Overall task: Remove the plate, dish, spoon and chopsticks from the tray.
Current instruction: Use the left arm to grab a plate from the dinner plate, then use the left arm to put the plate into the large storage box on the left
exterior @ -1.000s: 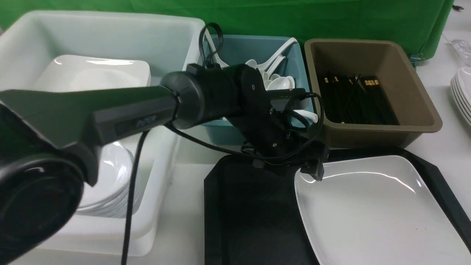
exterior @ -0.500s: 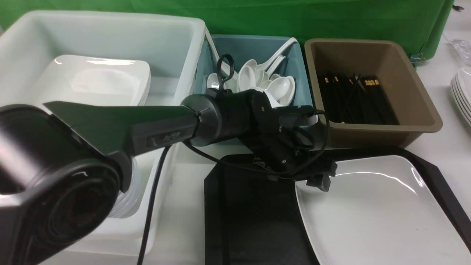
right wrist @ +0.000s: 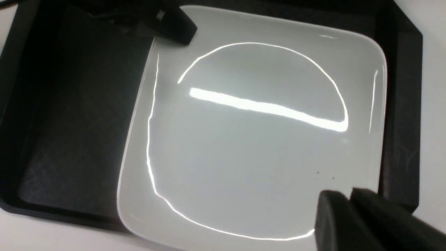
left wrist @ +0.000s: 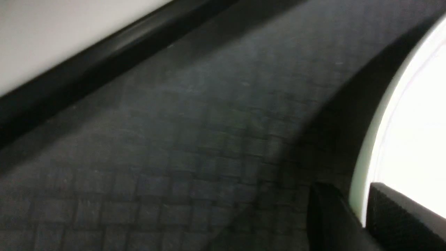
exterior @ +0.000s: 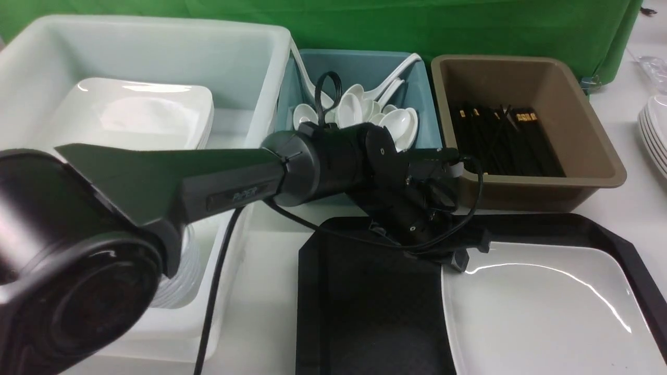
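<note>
The white square plate [exterior: 547, 312] lies on the right half of the black tray [exterior: 365, 312]; nothing else lies on the tray. My left gripper [exterior: 458, 258] reaches across to the plate's far-left corner. In the left wrist view the plate's [left wrist: 418, 122] rim sits pinched between the two black fingers of the left gripper [left wrist: 353, 195], over the textured tray [left wrist: 174, 139]. In the right wrist view my right gripper [right wrist: 346, 195] hovers shut and empty over the plate's [right wrist: 244, 139] other side; the left gripper [right wrist: 174, 28] shows at the opposite corner.
A white tub [exterior: 156, 41] at the left holds stacked white plates and dishes. Behind the tray stand a teal bin [exterior: 411, 67] with several white spoons [exterior: 396, 122] and a brown bin [exterior: 599, 156] with black chopsticks [exterior: 500, 135]. More plates [exterior: 654, 135] are stacked at the far right.
My left arm came down from over the teal bin and its gripper went from open to shut on the plate's corner. Plate and tray shifted a little right and nearer.
</note>
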### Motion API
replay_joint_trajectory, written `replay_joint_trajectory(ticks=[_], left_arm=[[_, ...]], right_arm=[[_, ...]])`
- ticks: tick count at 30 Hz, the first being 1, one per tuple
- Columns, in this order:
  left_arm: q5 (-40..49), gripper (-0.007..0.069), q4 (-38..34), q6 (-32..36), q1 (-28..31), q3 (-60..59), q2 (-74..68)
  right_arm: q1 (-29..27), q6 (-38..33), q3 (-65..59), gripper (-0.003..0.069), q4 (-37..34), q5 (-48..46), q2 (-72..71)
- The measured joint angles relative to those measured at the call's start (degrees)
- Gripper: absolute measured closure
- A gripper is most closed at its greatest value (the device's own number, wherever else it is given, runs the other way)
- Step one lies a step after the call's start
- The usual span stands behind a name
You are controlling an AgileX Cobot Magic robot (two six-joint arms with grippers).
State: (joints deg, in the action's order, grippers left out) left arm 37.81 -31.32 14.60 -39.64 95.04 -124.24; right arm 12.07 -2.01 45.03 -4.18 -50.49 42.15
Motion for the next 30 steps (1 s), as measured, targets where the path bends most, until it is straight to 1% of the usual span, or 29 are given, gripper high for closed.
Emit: replay_joint_trajectory(ticks=[4, 9, 13, 19, 22, 25, 28, 30], left_arm=[[1.3, 0.0575, 5.5, -1.9, -0.2, 0.0, 5.2], [5.9, 0.0603, 18.2, -4.7, -0.2, 0.0, 14.8], [8.9, 0.0614, 23.4, -5.8, -0.2, 0.0, 20.2], [10.3, 0.0613, 25.3, -5.8, -0.2, 0.0, 25.1], [10.7, 0.061, 25.5, -6.2, 1.3, -0.1, 28.6], [11.1, 0.0609, 23.3, -7.4, 6.5, -0.1, 33.2], [11.8, 0.0606, 20.0, -6.1, 11.5, -0.1, 35.9], [12.3, 0.0606, 17.9, -5.4, 16.3, -0.1, 37.6]], right_arm=[[0.0, 0.0, 0.0, 0.0569, 0.0, 0.0, 0.0], [0.0, 0.0, 0.0, 0.0569, 0.0, 0.0, 0.0], [0.0, 0.0, 0.0, 0.0569, 0.0, 0.0, 0.0], [0.0, 0.0, 0.0, 0.0569, 0.0, 0.0, 0.0], [0.0, 0.0, 0.0, 0.0565, 0.0, 0.0, 0.0], [0.0, 0.0, 0.0, 0.0561, 0.0, 0.0, 0.0], [0.0, 0.0, 0.0, 0.0558, 0.0, 0.0, 0.0], [0.0, 0.0, 0.0, 0.0554, 0.0, 0.0, 0.0]])
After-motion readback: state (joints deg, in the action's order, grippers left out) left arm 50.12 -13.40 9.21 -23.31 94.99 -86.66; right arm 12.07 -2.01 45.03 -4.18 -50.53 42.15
